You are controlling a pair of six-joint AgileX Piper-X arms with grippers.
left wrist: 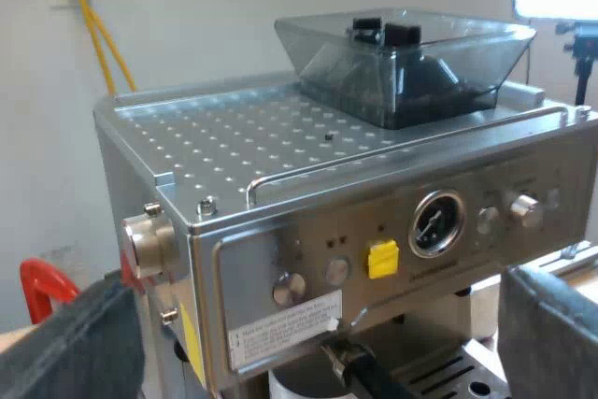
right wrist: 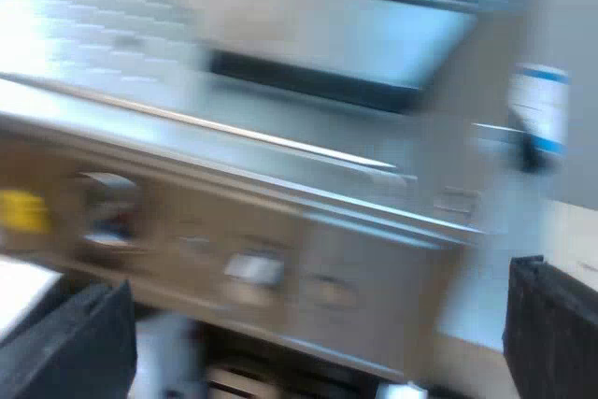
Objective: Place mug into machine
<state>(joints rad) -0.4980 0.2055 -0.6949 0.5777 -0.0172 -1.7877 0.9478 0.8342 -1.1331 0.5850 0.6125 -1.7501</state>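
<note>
The steel espresso machine [left wrist: 308, 231] stands close before my left gripper [left wrist: 322, 292], whose fingers are spread wide and hold nothing. Its front carries a round gauge [left wrist: 436, 223], a yellow button [left wrist: 383, 259] and several knobs. A smoky bean hopper [left wrist: 402, 63] sits on its top. Under the front panel the holder's dark handle [left wrist: 374, 378] sticks out, and a white rim, seemingly the mug [left wrist: 294, 386], sits beside it. My right gripper [right wrist: 318, 287] is open and empty, facing the machine's front [right wrist: 280, 249], which is smeared by motion.
A red curved object [left wrist: 42, 289] shows behind one left finger, beside the machine's side knob [left wrist: 149, 245]. A yellow cord [left wrist: 98, 39] hangs on the wall behind. Past the machine's far corner stands a blue and white object [right wrist: 539, 109], blurred.
</note>
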